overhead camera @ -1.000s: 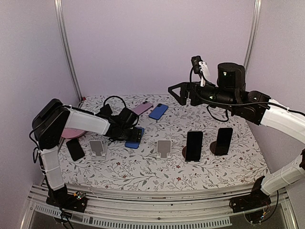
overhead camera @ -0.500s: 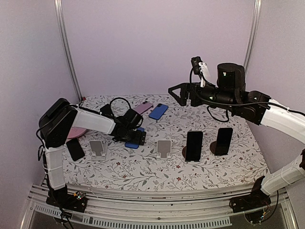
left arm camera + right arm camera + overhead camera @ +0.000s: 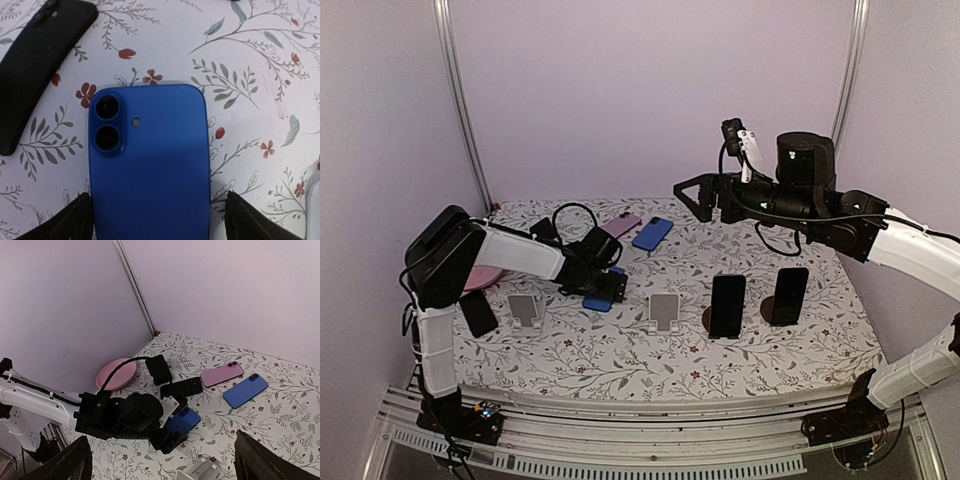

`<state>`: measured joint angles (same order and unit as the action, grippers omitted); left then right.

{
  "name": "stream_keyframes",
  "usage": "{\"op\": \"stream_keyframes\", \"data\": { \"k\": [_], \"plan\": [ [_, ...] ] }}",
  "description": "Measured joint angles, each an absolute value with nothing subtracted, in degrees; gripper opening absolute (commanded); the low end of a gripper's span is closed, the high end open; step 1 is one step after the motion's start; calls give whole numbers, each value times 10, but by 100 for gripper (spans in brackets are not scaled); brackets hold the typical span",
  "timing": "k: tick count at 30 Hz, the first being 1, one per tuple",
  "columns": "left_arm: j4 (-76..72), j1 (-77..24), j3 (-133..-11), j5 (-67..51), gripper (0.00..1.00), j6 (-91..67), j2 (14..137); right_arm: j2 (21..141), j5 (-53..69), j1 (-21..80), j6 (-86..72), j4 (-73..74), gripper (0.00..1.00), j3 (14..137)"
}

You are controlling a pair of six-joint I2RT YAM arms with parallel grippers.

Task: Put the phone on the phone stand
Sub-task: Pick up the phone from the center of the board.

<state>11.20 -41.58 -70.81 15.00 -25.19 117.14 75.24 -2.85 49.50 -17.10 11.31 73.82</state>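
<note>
Hanging low over the table, the L gripper (image 3: pixel 159 225) has its jaws wide, w/ one fingertip (image 3: pixel 70 222) on each long side of the dark blue phone (image 3: pixel 150 165). It holds nothing yet; a thin gap shows by the right-side finger. The phone lies flat, back up, two camera eyes facing up. I think that's why the gripper comes from above and across the narrow way: the long edges are the only bits it can pinch. So the phone is right under & between the fingers, its bottom end nearest the wrist.

A flat black phone (image 3: pixel 40 60) lies just beside it, not touching. An empty white stand (image 3: pixel 664 310) waits near, prob. the next stop.

The R gripper (image 3: pixel 688 198) is up high, well apart, jaws wide & empty, I guess to keep out of the way.
</note>
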Motion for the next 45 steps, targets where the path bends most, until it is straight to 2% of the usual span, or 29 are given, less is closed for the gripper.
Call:
{"op": "stream_keyframes", "data": {
  "k": [11, 20, 33, 45],
  "plan": [
    [108, -416, -709, 150, 71, -248, 1173, 750, -28, 495, -171, 113, 99, 738],
    [106, -416, -709, 150, 64, -244, 1173, 750, -26, 495, -171, 113, 99, 738],
    [86, -416, -662, 145, 62, -226, 1139, 768, -22, 495, -171, 111, 99, 739],
    [34, -416, -595, 139, 62, -198, 1088, 946, 81, 451, -200, 102, 99, 827]
  ]
}}
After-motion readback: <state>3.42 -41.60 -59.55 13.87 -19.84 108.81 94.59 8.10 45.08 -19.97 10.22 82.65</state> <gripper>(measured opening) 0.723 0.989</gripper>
